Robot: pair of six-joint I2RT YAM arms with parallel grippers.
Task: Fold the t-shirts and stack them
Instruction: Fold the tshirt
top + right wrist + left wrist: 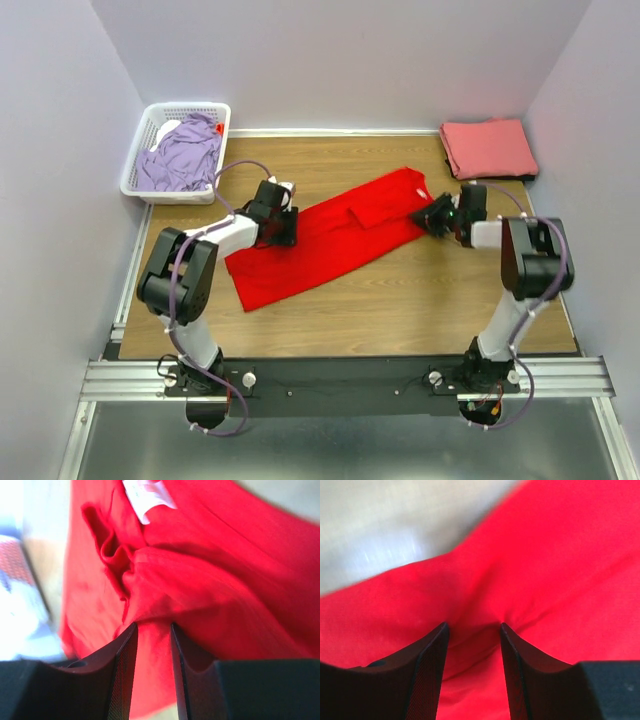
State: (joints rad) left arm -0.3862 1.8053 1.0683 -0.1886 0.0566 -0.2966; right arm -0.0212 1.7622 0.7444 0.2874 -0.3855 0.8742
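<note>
The bright red t-shirt [330, 245] lies diagonally across the middle of the table, folded into a long strip. My left gripper [285, 224] is at the strip's upper left edge. In the left wrist view its fingers [472, 626] pinch a puckered fold of the red cloth [545, 555]. My right gripper [430, 216] is at the collar end. In the right wrist view [152, 625] it is part open over bunched red cloth [225, 570] just below the white neck tag [147, 495]. The salmon-pink t-shirt [488, 147] lies folded at the back right. The lavender t-shirt [185, 155] is crumpled in the basket.
The white lattice basket [190, 106] stands at the back left corner. White walls enclose the table on three sides. Bare wood shows in front of the red shirt, towards the arm bases.
</note>
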